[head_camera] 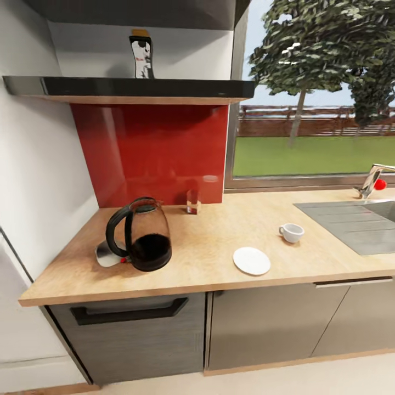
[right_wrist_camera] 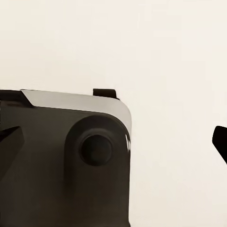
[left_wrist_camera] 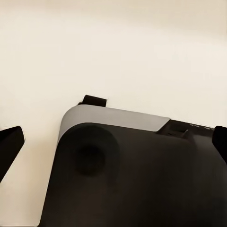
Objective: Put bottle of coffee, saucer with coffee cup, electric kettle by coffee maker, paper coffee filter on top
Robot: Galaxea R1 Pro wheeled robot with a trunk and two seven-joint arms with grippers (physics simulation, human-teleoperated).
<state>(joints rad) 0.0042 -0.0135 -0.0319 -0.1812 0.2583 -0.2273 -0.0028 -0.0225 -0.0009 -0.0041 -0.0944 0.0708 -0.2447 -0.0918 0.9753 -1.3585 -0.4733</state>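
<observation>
While my head camera looks down over the countertop [head_camera: 219, 241], I take the electric kettle [head_camera: 144, 236] as my landmark: it stands upright near the worktop's left end, handle toward the left wall, with a small grey base plate [head_camera: 107, 255] lying just beside it on that side. Behind the kettle, against the red backsplash [head_camera: 153, 153], sits a small clear glass [head_camera: 193, 201]. Well to the kettle's right lies the saucer [head_camera: 252, 260], flat and bare near the front edge, and beyond it, apart from it and farther from the kettle, the coffee cup [head_camera: 291, 232] stands on the wood. Above the kettle, on the kitchen shelf [head_camera: 131, 88], the bottle of coffee [head_camera: 142, 54] stands upright. Far right of the kettle I see the sink [head_camera: 356, 222] and its tap [head_camera: 373, 181]. On both wrist cameras I see dark fingertips [left_wrist_camera: 9, 146] [right_wrist_camera: 9, 144] set wide apart at the frame edges over the robot's dark base and pale floor, so both grippers are spread and hold nothing.
</observation>
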